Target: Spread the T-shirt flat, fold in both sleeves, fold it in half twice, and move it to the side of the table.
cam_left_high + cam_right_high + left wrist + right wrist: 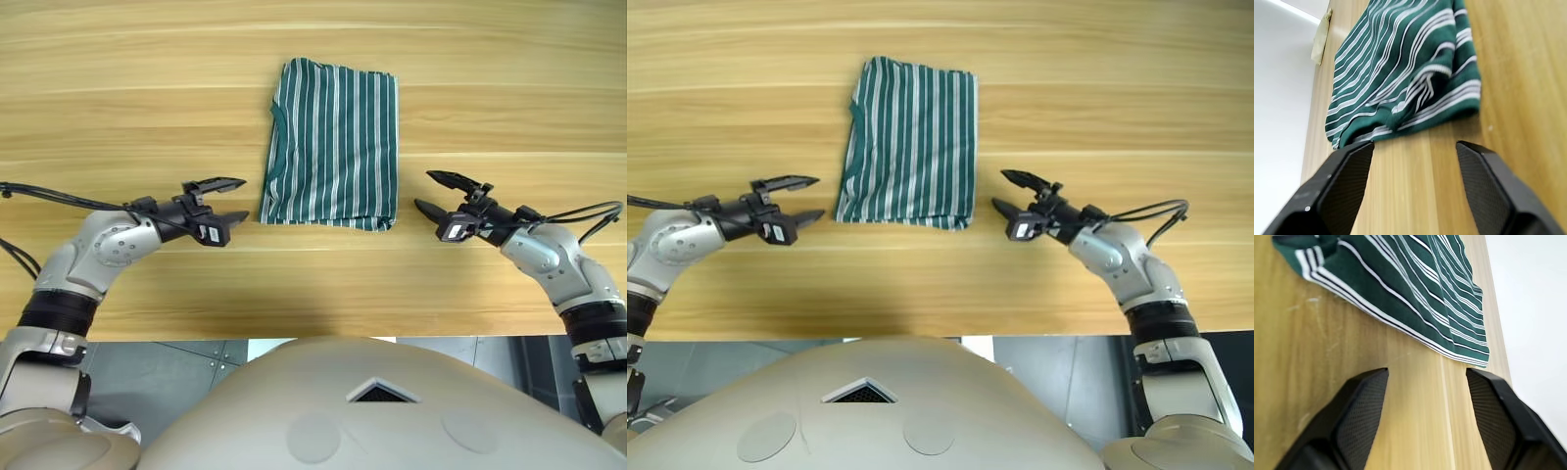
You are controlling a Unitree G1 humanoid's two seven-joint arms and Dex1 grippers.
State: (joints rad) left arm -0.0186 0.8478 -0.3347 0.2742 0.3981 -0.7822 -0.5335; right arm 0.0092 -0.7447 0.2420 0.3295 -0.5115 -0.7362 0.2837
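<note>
The shirt (333,145) lies mid-tabletop, a striped green rectangle with no sleeve showing, so I judge the spreading and sleeve folds done. The wrist views show layered hems at its near edge, which suggests at least one halving. Whether the second halving is in, I can't tell. It may well be left to do, and the shirt is certainly not at the side, so the move remains.

The left pincer (240,199) hovers just off the shirt's near left corner, jaws wide, holding nothing. The right pincer (423,189) mirrors it off the near right corner, also wide and empty. Neither touches the cloth. They look set to take the near edge together, which would suit one more fold or a carry.

The tabletop (118,88) is pale wood, its grain running side to side, with light scuffs visible close up. Below its near edge there's dark grey tiled floor (186,357). Past its far edge, the wrist views show plain pale background, with a beige object at the edge in the left one.
</note>
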